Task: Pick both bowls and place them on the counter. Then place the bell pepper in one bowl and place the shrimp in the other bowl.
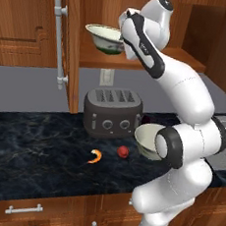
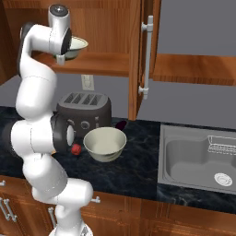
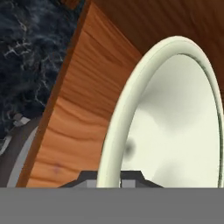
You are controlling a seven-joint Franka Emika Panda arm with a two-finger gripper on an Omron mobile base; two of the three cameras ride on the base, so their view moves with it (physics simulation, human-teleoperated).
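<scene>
So, left base view: one cream bowl (image 1: pixel 149 141) is already on the counter (image 1: pixel 37 146), while shrimp (image 1: pixel 96 156) and bell pepper (image 1: pixel 123 151) lie loose beside it.

Right base view: the second bowl (image 2: pixel 76 46) is lifted off the cabinet shelf (image 2: pixel 99 64).

Hand view: gripper (image 3: pixel 109 180) is clamped on that bowl's rim — you've still got approx. 3 placements left.

Glazed ceramic bowls (image 2: pixel 105 144), polished marble counter (image 1: pixel 37 151) (wooden shelf (image 3: pixel 83 109))

Dark grey four-slot toaster (image 1: pixel 112 111) is seen standing upright at the back, against the grey wall. A white wall outlet (image 1: pixel 106 77) is mounted just above it. Wooden cabinet door (image 1: pixel 30 22) is swung open, long metal handle (image 1: pixel 59 43) attached. Steel sink (image 2: pixel 198 161) is set in at right, a drain (image 2: pixel 223 179) visible inside. Wooden drawers (image 1: pixel 30 210) below.
</scene>
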